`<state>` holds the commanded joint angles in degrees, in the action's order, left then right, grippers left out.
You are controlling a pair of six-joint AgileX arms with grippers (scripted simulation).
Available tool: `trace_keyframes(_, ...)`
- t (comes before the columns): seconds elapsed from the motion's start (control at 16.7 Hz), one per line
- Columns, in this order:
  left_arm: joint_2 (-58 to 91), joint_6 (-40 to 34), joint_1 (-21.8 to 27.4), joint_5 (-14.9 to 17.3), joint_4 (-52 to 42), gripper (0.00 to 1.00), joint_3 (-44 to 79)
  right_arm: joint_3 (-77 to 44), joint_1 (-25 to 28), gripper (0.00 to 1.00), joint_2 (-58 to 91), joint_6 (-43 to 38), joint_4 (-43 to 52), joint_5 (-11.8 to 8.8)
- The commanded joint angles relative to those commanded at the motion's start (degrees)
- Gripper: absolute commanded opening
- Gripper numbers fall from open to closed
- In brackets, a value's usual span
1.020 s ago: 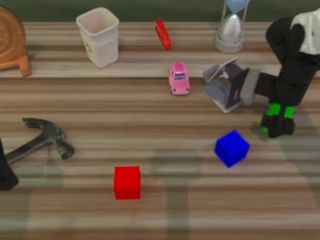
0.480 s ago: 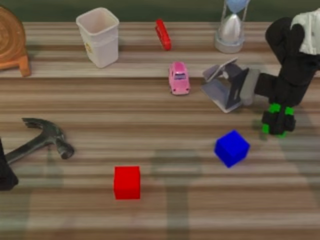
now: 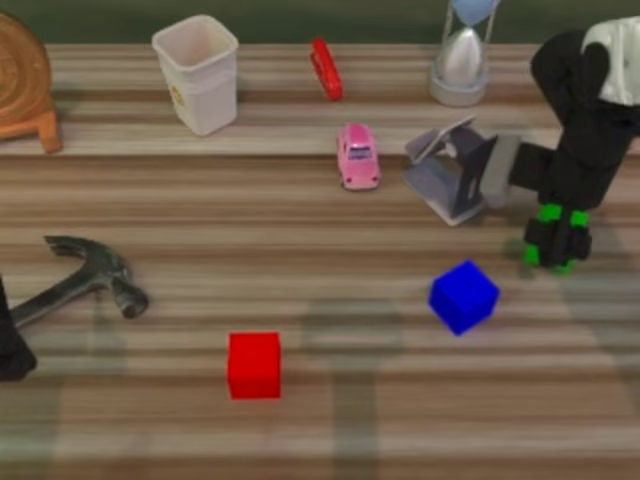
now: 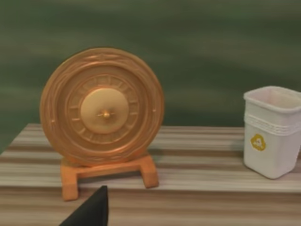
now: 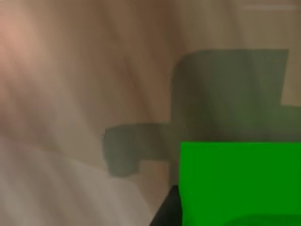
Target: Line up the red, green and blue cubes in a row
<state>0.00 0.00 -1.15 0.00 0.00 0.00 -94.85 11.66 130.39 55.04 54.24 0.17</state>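
The green cube (image 3: 556, 240) was mostly hidden: the right hand (image 3: 555, 245) pinched it near the right side of the surface (image 3: 300, 220), and only green corners showed from above. In the right wrist view, the cube (image 5: 240, 181) filled 1 corner and was cut off by the edge. The left hand (image 3: 12, 345) was cut off at the left edge, so its state I cannot tell. The blue cube (image 3: 464, 296) lay near the right hand, and the red cube (image 3: 254, 365) well apart to the left. The surface was striped wood, before a dark green wall (image 4: 188, 37).
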Motion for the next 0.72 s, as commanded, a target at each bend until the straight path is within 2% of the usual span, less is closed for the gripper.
trace_keyframes(0.36, 0.0, 0.0, 0.0, 0.0, 0.0, 1.0, 0.0, -7.17, 0.33, 0.0, -3.69, 0.02, 11.44, -0.02)
trace_keyframes(0.72, 0.0, 0.0, 0.0, 0.0, 0.0, 1.0, 0.0, -7.84, 0.22, 0.0, -4.14, -0.14, 12.31, -0.02)
